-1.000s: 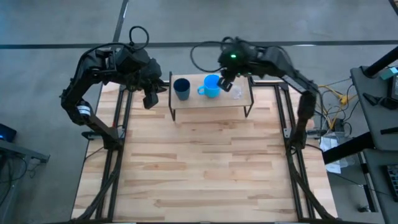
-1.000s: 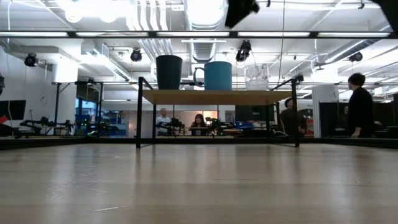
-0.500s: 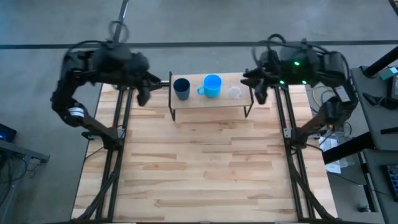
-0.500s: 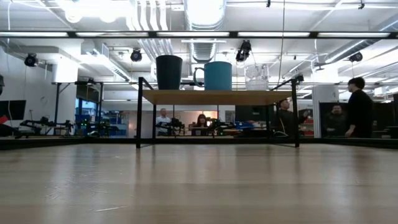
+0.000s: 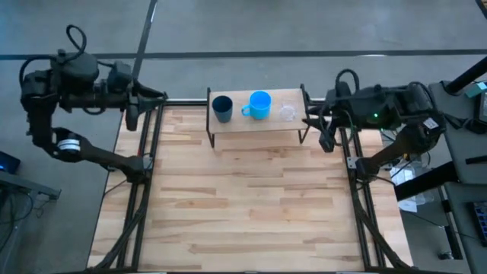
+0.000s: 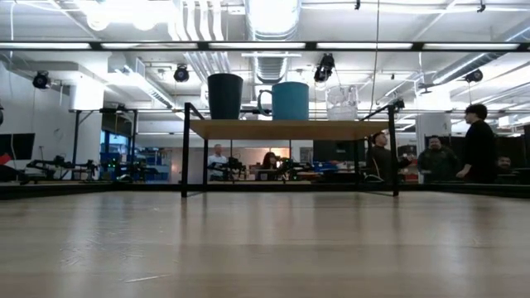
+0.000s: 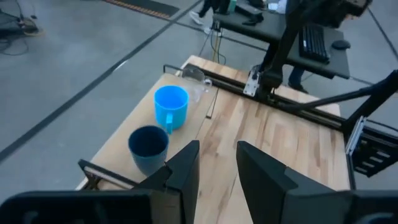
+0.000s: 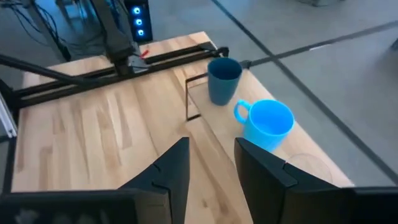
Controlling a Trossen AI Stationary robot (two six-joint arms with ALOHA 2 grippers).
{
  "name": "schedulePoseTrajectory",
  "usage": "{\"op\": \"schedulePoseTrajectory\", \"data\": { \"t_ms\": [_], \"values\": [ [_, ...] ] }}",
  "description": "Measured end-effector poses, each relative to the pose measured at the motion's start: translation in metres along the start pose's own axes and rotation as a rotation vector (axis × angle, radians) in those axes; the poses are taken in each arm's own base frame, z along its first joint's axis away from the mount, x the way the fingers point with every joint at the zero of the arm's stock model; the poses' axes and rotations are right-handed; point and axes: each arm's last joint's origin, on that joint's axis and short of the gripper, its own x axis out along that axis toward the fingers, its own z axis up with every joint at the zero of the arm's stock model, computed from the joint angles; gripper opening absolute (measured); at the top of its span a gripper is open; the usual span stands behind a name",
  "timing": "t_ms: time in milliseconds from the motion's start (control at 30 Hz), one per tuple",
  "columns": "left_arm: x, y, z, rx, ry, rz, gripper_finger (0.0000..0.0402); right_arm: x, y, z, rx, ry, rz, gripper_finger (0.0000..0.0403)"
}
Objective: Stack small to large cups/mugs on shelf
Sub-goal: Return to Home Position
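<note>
Three vessels stand upright in a row on the light-wood shelf (image 5: 259,122) at the table's far edge: the navy cup (image 5: 222,108), the bright blue mug (image 5: 259,104) with its handle toward the navy cup, and the clear glass (image 5: 288,113). The low view shows the navy cup (image 6: 224,96), the mug (image 6: 289,100) and the glass (image 6: 342,103) on their bases. My left gripper (image 7: 217,171) is open over the table's far left corner, well away from the shelf. My right gripper (image 8: 211,168) is open by the table's far right corner, just right of the shelf.
The shelf stands on thin black legs (image 6: 185,149) on the tabletop (image 5: 251,205). Black frame rails (image 5: 144,152) run along both table sides. People stand in the room beyond the table (image 6: 479,141). A desk with cables (image 5: 456,114) lies to the right.
Both arms have drawn back from the shelf. The right gripper left its spot above the mug and glass and swung to the table's right edge. The left gripper moved from beside the shelf out toward the left edge. The three vessels kept their places.
</note>
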Motion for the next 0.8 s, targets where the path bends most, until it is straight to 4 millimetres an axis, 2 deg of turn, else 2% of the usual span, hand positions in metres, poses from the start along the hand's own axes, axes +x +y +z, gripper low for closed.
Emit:
{"op": "schedulePoseTrajectory", "data": {
  "t_ms": [267, 400, 500, 633, 800],
  "values": [
    [-0.008, 0.009, -0.032, -0.097, 0.036, 0.111, 0.0093, -0.025, 0.009, -0.039, 0.03, -0.107, 0.053, 0.0119],
    [-0.017, 0.014, -0.056, -0.152, -0.002, 0.102, 0.0093, -0.027, 0.011, -0.063, 0.068, -0.184, 0.043, 0.0114],
    [-0.016, 0.017, -0.073, -0.162, -0.057, 0.088, 0.0093, -0.018, 0.016, -0.082, 0.093, -0.212, 0.067, 0.0114],
    [-0.015, 0.022, -0.102, -0.166, -0.106, 0.074, 0.0093, 0.005, 0.024, -0.113, 0.104, -0.211, 0.074, 0.0117],
    [0.006, 0.029, -0.146, -0.206, -0.074, 0.073, 0.0093, 0.038, 0.033, -0.151, 0.154, -0.247, 0.094, 0.0117]
  ]
}}
